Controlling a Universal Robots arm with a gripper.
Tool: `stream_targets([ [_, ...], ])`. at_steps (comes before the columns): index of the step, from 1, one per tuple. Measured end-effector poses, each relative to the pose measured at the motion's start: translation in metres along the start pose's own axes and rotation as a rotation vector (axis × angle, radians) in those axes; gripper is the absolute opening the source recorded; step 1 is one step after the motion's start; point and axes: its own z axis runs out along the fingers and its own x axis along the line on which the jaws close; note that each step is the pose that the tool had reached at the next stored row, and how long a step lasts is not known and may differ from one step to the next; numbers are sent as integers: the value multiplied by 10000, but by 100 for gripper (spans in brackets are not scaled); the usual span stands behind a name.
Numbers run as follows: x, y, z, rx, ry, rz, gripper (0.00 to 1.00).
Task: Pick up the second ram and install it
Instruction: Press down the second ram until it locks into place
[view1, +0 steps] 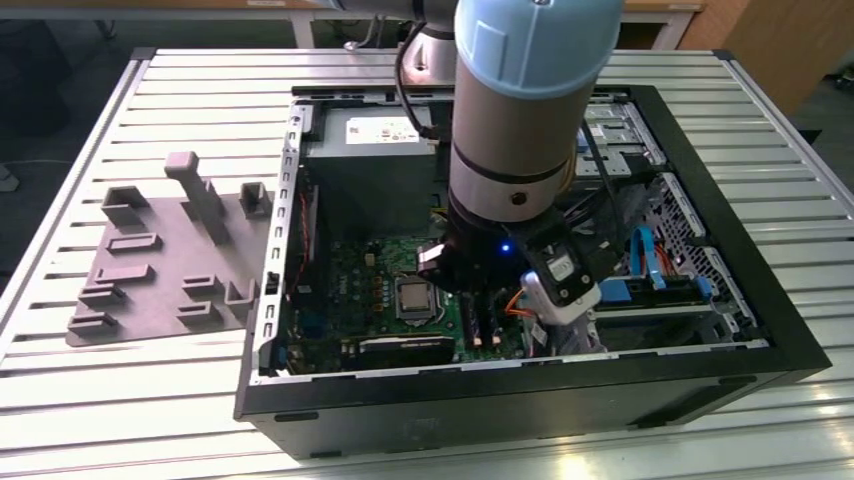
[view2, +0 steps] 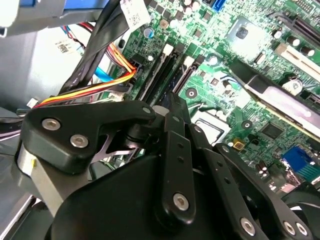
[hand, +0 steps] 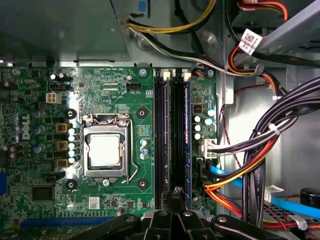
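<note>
- The second ram (hand: 186, 145) stands on edge in the slot on the cable side of the memory bank, a dark strip running along the green motherboard (hand: 125, 90); in the second wrist view I see it end-on (view2: 176, 80) among the black slots.
- Beside it, towards the processor socket (hand: 105, 150), a black slot (hand: 161, 145) lies parallel and just apart.
- From the first wrist view I judge the stick already sits in its slot; whether it is fully seated I cannot tell.
- To do this well I would press straight down, keep the stick square to the slot, and avoid the orange and yellow cables (hand: 235, 192) nearby.
- The gripper (hand: 176, 192) hangs over the slot's near end inside the computer case (view1: 747, 385) on the desk (view1: 160, 400).
- The jaws are drawn narrow, tips together; whether they pinch or merely touch the stick's edge I cannot tell.
</note>
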Motion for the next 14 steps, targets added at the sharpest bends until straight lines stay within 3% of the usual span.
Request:
stream_targets([
  [14,5,190,3,-1,0,-1,11],
])
